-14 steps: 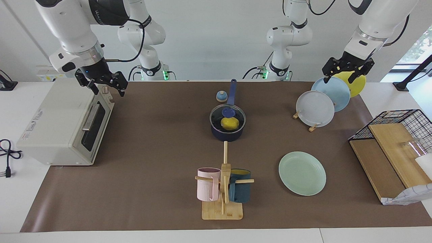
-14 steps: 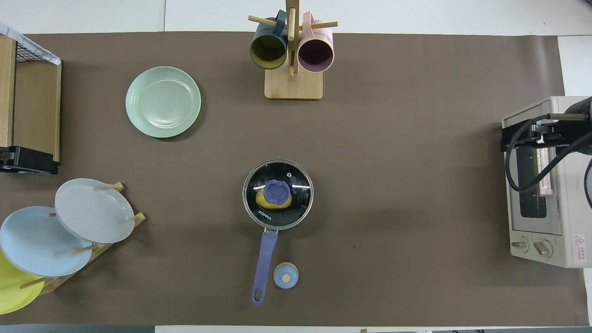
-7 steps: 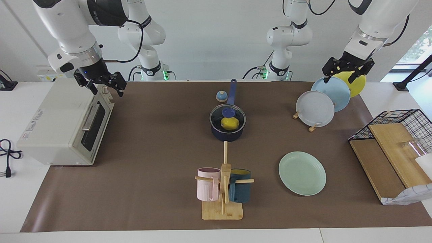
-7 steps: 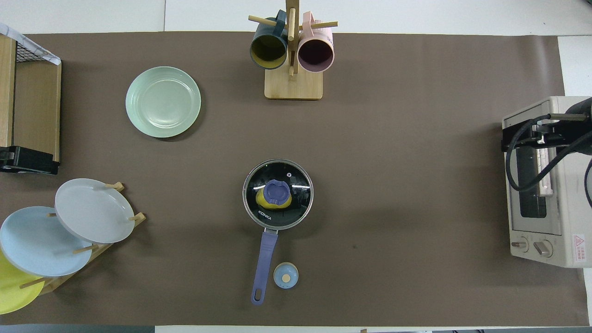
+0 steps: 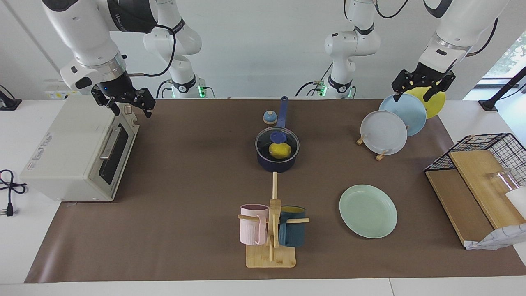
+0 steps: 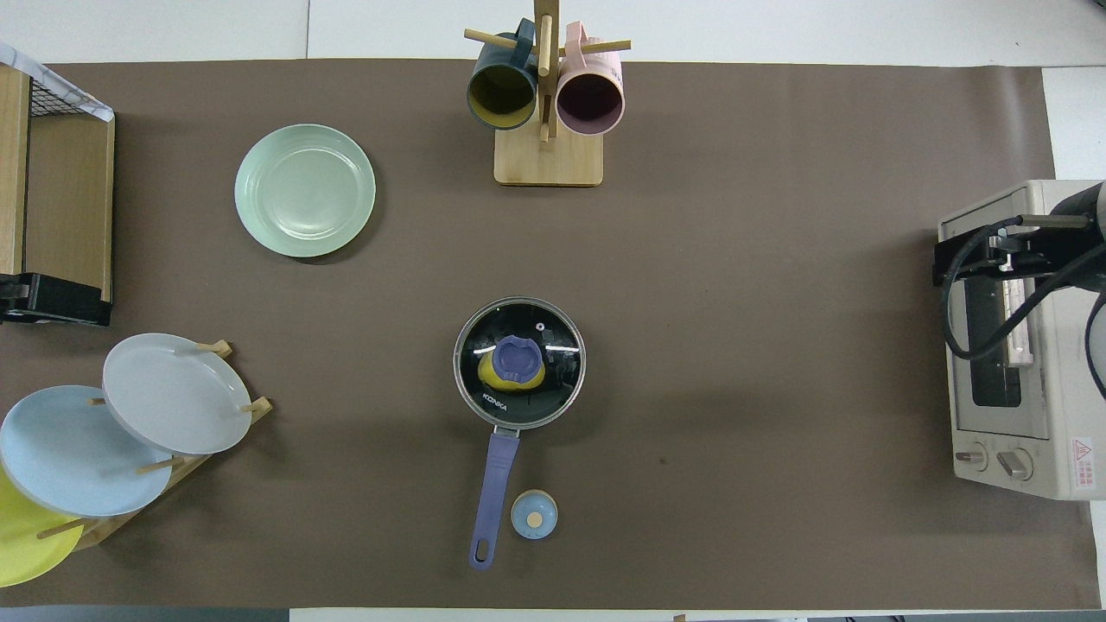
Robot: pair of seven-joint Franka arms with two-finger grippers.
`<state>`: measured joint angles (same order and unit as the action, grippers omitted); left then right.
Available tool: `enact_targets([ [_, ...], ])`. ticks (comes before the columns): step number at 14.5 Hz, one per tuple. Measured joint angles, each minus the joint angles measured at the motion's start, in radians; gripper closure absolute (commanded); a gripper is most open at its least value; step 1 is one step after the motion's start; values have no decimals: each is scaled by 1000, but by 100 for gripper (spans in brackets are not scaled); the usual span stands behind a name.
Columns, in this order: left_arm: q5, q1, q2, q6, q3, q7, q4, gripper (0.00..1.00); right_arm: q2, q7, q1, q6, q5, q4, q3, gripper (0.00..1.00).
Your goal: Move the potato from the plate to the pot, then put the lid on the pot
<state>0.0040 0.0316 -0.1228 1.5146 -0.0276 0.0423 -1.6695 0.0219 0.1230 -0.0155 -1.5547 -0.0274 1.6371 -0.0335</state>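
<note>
The yellow potato (image 5: pixel 280 151) lies inside the dark navy pot (image 5: pixel 276 165) at mid-table. The clear glass lid (image 5: pixel 285 139) with its blue knob sits on the pot's rim. In the overhead view the potato (image 6: pixel 486 373) shows through the lid (image 6: pixel 553 363), and the pot's handle (image 6: pixel 497 458) points toward the robots. The mint-green plate (image 5: pixel 368 211) (image 6: pixel 304 190) is empty, farther from the robots than the pot, toward the left arm's end. My right gripper (image 5: pixel 123 102) is open and empty over the toaster oven. My left gripper (image 5: pixel 423 87) is open and empty over the plate rack.
A toaster oven (image 5: pixel 78 152) stands at the right arm's end. A rack with grey, light blue and yellow plates (image 5: pixel 384 132) and a wire basket (image 5: pixel 481 172) are at the left arm's end. A mug tree (image 5: pixel 272 230) holds two mugs. A small blue dome (image 5: pixel 269 117) sits beside the pot handle.
My right gripper has stayed still over the toaster oven. The pot, lid, potato, plate and left gripper have not moved.
</note>
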Motion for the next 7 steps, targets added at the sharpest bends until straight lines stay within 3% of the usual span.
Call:
enact_targets([
  [7, -1, 0, 0, 0, 0, 0, 0, 0, 0, 0, 0, 25, 1, 0, 1, 0],
])
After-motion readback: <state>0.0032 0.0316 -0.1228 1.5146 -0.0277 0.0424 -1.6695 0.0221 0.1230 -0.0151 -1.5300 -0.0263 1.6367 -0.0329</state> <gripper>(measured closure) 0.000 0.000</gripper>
